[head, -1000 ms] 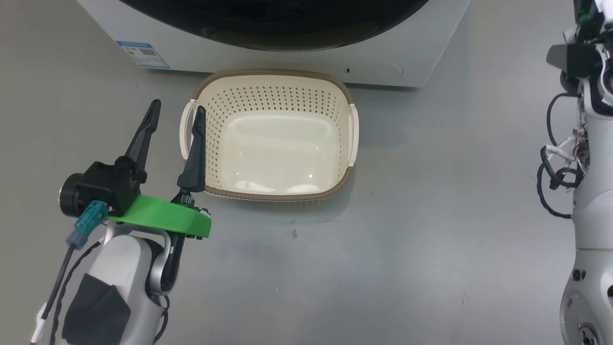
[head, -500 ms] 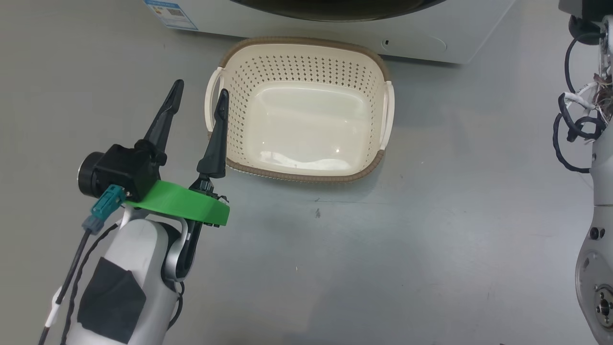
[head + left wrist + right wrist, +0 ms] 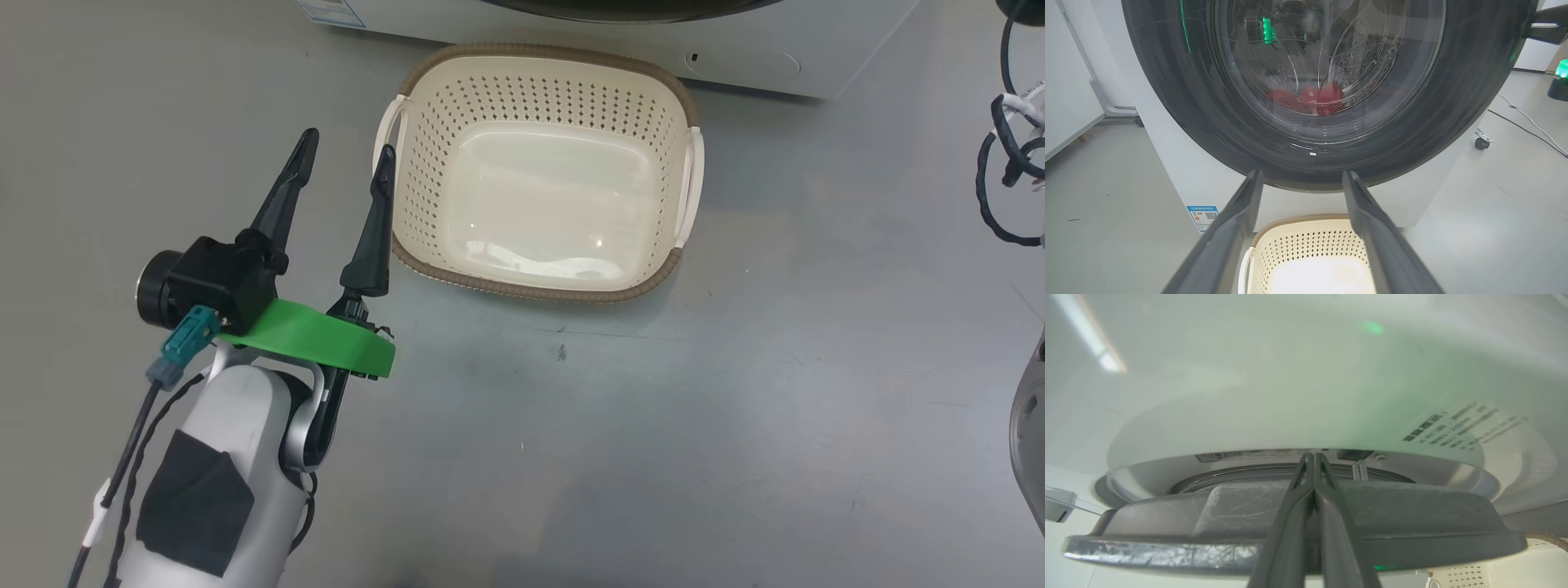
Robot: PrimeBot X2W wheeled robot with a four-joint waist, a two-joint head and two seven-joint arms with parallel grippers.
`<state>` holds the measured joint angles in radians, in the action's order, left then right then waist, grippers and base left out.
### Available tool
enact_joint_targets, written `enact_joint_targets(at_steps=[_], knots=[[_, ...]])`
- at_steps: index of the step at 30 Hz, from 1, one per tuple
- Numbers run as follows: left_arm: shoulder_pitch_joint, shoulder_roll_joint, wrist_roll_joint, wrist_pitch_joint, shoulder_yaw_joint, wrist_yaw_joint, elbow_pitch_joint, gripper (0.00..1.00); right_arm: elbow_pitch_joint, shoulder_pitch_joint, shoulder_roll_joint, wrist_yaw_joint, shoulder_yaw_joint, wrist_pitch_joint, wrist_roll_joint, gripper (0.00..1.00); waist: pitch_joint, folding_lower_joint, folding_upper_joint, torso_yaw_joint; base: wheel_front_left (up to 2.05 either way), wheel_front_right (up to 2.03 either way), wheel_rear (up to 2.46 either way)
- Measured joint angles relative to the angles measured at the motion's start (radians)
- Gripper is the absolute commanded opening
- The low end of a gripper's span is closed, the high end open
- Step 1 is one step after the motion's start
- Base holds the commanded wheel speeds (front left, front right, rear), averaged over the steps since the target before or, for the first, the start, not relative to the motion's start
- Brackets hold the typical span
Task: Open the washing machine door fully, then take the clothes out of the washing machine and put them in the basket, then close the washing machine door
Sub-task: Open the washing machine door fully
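Hovering beside the basket [image 3: 522, 291], the left gripper [image 3: 347, 143] is gaping wide; the right gripper [image 3: 1313, 456], pinched shut, is lying across the door [image 3: 1412, 522].

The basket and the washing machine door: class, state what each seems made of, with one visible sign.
The basket: likely moulded plastic, cream; glossy floor glare, regular holes. The washing machine door: glossy black ring, probably plastic, around clear glass showing the clothes.

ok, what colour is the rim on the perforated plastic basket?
Brown with a woven look, on the cream perforated plastic basket; head view shows it best.
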<state>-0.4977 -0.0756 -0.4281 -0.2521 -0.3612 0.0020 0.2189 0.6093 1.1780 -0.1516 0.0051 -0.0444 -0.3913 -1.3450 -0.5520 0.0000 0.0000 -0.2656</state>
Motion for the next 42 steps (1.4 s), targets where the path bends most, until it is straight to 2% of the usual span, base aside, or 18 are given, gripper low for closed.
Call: enact_joint_targets(at_steps=[10,24,42], knots=[[-0.009,0.007,0.011,0.000,0.007,-0.008,0.005,1.00,0.050,0.030,-0.016,0.005,0.005,-0.064,-0.027,0.00,-0.004,0.0000,0.0000,-0.002,0.00,0.00,0.00],[-0.016,0.017,0.021,0.000,0.029,-0.009,0.027,1.00,0.114,0.029,-0.016,0.055,-0.006,-0.168,-0.100,0.00,0.011,0.0000,0.0000,0.018,0.00,0.00,0.00],[-0.012,0.023,0.034,0.000,0.050,-0.009,0.058,1.00,0.149,-0.027,-0.009,0.091,0.011,-0.303,-0.149,0.00,0.069,0.0000,0.0000,0.048,0.00,0.00,0.00]])
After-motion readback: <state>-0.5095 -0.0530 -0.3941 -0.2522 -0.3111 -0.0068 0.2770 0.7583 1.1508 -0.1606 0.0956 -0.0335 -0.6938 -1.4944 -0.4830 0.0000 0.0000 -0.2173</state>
